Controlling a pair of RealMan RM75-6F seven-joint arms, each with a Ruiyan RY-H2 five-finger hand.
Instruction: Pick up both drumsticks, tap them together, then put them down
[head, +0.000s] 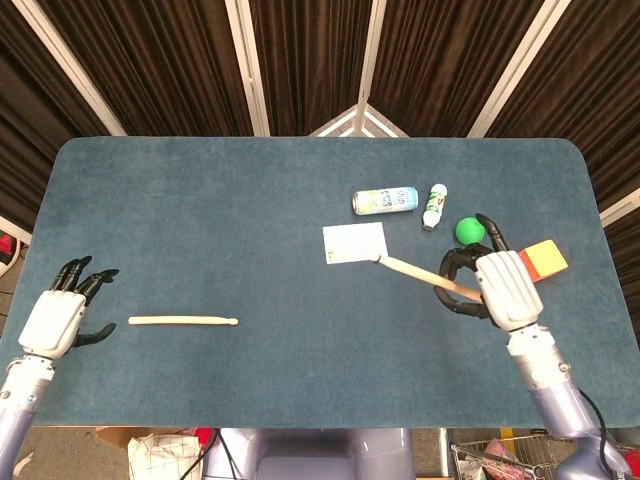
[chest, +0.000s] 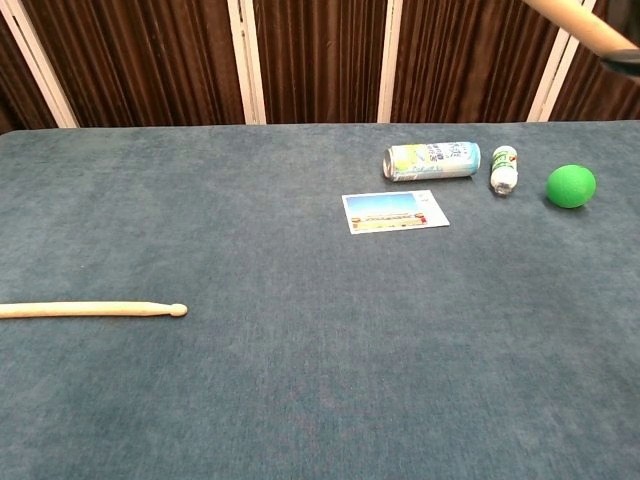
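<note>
A: What sits at nine o'clock?
B: The left hand (head: 62, 318), held over the table's (head: 200, 200) left edge with its fingers spread and nothing in them. Just toward three o'clock from it, the first drumstick (head: 183, 321) lies flat on the blue cloth, its tip pointing to three o'clock, apart from the hand.

A: And the middle?
B: A picture card (head: 354, 242) lies flat. At one o'clock from it a drink can (head: 385, 201) lies on its side, with a small bottle (head: 435, 206) just beside it.

A: Further right?
B: The right hand (head: 497, 288) grips the second drumstick (head: 415, 273), its dark fingers wrapped round the butt; the tip reaches toward ten o'clock, over the card's lower right corner. A green ball (head: 468, 231) shows just at eleven o'clock from that hand, and an orange and yellow block (head: 543, 257) at two o'clock.
</note>
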